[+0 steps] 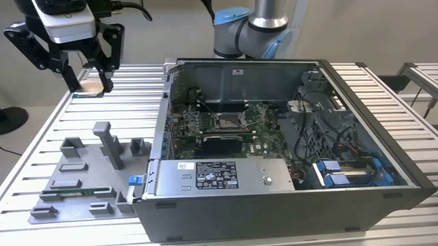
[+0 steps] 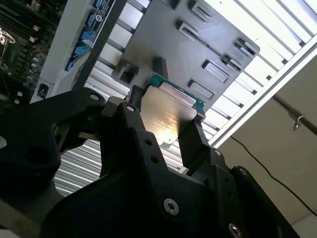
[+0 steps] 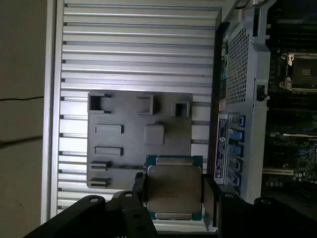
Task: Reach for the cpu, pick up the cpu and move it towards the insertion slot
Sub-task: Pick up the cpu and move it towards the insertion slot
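Observation:
The cpu (image 1: 87,94), a flat square chip with a silvery top, is held at its edges by my gripper (image 1: 89,90), which is shut on it. It hangs above the slatted table at the far side on the exterior view's left, well away from the open computer case. Both wrist views show the cpu (image 2: 166,116) (image 3: 173,191) clamped between the two black fingers (image 2: 190,136) (image 3: 140,191). The insertion slot (image 1: 226,121) (image 3: 302,73), a square socket with a metal frame, sits in the green motherboard inside the case.
A grey fixture plate (image 1: 82,200) (image 3: 129,144) (image 2: 198,39) with upright holders lies on the table on the exterior view's left. The open computer case (image 1: 287,154) has raised walls, a labelled metal box (image 1: 219,177) and cables. The arm's base (image 1: 253,25) stands behind it.

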Robot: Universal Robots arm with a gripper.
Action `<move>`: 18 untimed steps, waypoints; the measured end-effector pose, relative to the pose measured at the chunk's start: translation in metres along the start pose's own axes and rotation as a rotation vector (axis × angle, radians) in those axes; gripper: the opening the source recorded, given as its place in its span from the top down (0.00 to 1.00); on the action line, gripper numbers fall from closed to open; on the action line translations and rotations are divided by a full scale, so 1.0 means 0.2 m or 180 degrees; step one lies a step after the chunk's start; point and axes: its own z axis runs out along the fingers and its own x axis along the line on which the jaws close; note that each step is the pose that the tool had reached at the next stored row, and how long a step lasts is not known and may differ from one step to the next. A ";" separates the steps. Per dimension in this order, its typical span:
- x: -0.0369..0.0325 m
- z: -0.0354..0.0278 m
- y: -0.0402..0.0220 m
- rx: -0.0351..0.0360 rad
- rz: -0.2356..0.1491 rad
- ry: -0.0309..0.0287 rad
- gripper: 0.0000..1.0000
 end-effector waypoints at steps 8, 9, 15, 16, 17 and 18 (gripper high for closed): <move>-0.183 -0.004 -0.004 0.0000 0.0000 0.0004 1.00; -0.205 -0.004 -0.005 0.0000 0.0000 0.0004 1.00; -0.340 -0.007 -0.008 0.0000 0.0000 0.0004 1.00; -0.363 -0.008 -0.009 0.0000 0.0000 0.0005 1.00; -0.387 -0.008 -0.009 0.0000 0.0000 0.0005 1.00; -0.409 -0.009 -0.010 0.0000 0.0000 0.0005 1.00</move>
